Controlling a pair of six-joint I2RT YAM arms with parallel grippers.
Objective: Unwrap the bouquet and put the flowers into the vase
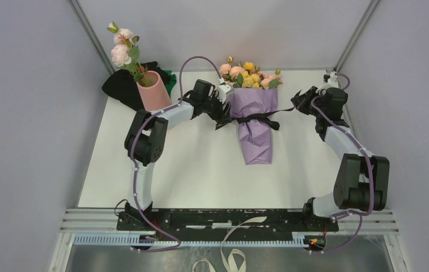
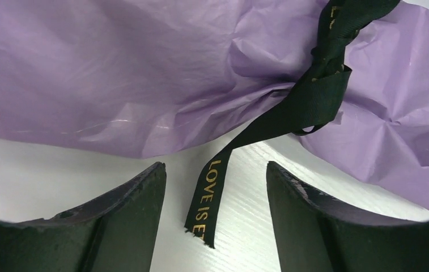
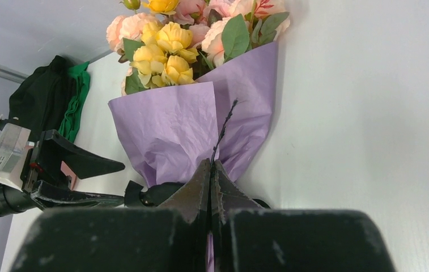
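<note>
white table (image 1: pixel 200 170), walled close on both sides, bare toward my bases. the vase (image 1: pixel 154 90) stands left of my left gripper (image 2: pixel 215 165), which is spread astride the ribbon (image 2: pixel 207 198). the bouquet (image 1: pixel 253 122) lies between my grippers. my right gripper (image 3: pixel 212 164) is pressed together, pinching the ribbon's other end.

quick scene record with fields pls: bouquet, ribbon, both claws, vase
bouquet: lying on the table, wrapped in lilac paper
ribbon: black, tied around the wrap
left claw: open around one ribbon tail
right claw: shut on the other ribbon tail
vase: far left, holds a pale pink sprig
</note>
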